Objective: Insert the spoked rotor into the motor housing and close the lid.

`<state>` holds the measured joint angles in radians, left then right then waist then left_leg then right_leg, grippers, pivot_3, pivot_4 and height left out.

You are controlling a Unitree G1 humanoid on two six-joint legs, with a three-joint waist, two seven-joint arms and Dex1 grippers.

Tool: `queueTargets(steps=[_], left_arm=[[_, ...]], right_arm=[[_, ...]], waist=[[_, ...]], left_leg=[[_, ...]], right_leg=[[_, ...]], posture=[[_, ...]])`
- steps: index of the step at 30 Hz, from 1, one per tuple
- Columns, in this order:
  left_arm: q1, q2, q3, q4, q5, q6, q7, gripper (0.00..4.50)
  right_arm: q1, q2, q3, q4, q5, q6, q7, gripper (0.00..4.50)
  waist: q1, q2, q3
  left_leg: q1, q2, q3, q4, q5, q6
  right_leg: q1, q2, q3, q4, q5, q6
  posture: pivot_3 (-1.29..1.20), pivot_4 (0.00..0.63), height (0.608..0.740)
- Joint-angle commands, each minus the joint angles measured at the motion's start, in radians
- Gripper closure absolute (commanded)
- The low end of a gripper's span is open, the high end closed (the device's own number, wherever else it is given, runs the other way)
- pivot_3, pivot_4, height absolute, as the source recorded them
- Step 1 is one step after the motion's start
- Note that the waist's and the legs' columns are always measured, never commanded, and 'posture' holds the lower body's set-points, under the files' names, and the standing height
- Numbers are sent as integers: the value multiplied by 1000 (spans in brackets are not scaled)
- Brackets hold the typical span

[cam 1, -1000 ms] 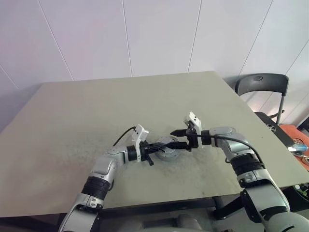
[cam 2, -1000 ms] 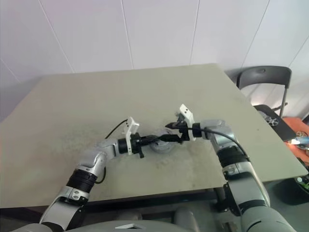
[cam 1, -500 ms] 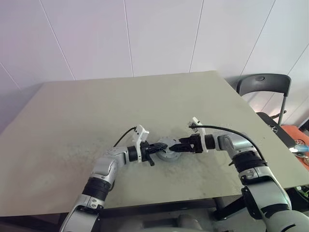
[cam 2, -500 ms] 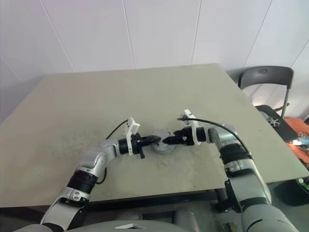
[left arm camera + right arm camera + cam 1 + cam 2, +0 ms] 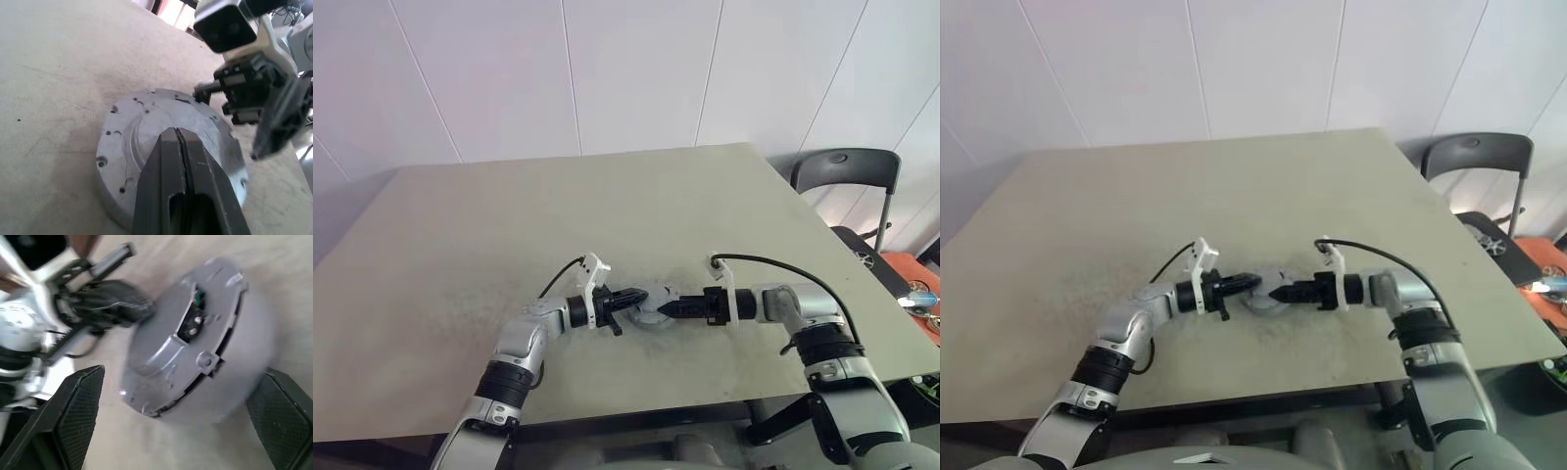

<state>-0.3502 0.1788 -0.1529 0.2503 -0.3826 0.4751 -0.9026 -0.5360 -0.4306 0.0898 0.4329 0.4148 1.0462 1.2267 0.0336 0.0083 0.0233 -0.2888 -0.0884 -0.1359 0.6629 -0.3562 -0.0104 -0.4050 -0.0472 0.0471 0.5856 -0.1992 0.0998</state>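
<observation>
The left pincer (image 5: 181, 147) is pinched fully shut on nothing, its tip resting on top of the lid (image 5: 142, 127). The right pincer (image 5: 171, 416) stands wide open, its two fingers either side of the drum without touching, holding nothing. The lid sits on the motor housing (image 5: 230, 357) in the middle of the bench (image 5: 509, 215), directly between the two pincers, flat face up. The spoked rotor is presumably inside, though I cannot see it. Along one side a narrow dark gap suggests the lid may not be fully seated.
</observation>
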Motion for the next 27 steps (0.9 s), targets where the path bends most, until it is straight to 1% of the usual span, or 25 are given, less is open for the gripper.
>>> queueTargets(steps=[1,5,9,10,11,12,14,15,18,21,27], left_arm=[[18,-9,-39,39,31,28,16,4500],[18,-10,-37,40,32,26,19,4500],[17,-10,-36,41,32,26,20,4500],[17,-9,-36,41,33,25,20,4500],[17,-9,-35,41,32,26,20,4500],[17,-10,-35,41,32,25,20,4500],[18,-10,-35,40,32,26,20,4500],[18,-10,-35,39,32,26,20,4500],[19,-11,-34,38,33,27,20,4500],[20,-12,-33,36,34,28,20,4500],[20,-13,-30,37,35,28,23,4500]], right_arm=[[7,64,9,-25,69,55,5,13],[0,76,-8,-12,62,60,-24,13],[-9,73,-9,6,57,48,-28,13],[-12,72,-10,10,57,47,-28,377],[-14,70,-11,11,57,47,-27,520],[-15,68,-9,12,58,45,-24,784],[-16,65,-6,10,60,43,-17,1479],[-16,64,-7,8,63,45,-13,1748],[-17,63,-7,4,69,51,-8,2394],[-15,64,-4,2,71,50,-7,2555],[-16,70,-7,0,76,51,-8,2589]], waist=[[-3,0,0],[-20,0,0],[-24,0,0],[-24,0,0],[-24,0,0],[-24,0,0],[-25,0,0],[-27,0,0],[-32,0,1],[-31,0,1],[-31,-1,1]], left_leg=[[0,0,0,0,0,0],[0,0,0,-1,0,0],[0,0,0,-1,0,0],[0,0,0,-1,0,0],[0,0,0,-1,0,0],[0,0,0,-1,0,0],[-1,0,0,-2,0,0],[-1,0,0,-2,0,0],[0,0,0,-1,0,-1],[1,0,0,-1,0,-1],[1,0,0,0,0,-1]], right_leg=[[0,0,0,0,0,0],[-1,0,0,0,0,0],[-1,0,0,0,0,0],[-1,0,0,0,0,0],[-1,0,0,0,0,0],[-1,0,0,0,0,0],[-1,0,0,0,0,1],[-1,0,0,0,0,1],[-1,0,0,1,0,1],[1,0,0,1,0,1],[1,0,0,1,0,1]], posture=[[0,0,740],[0,0,740],[0,0,740],[0,0,740],[0,0,740],[0,0,740],[0,0,740],[0,0,740],[0,0,740],[0,0,740],[0,0,740]])
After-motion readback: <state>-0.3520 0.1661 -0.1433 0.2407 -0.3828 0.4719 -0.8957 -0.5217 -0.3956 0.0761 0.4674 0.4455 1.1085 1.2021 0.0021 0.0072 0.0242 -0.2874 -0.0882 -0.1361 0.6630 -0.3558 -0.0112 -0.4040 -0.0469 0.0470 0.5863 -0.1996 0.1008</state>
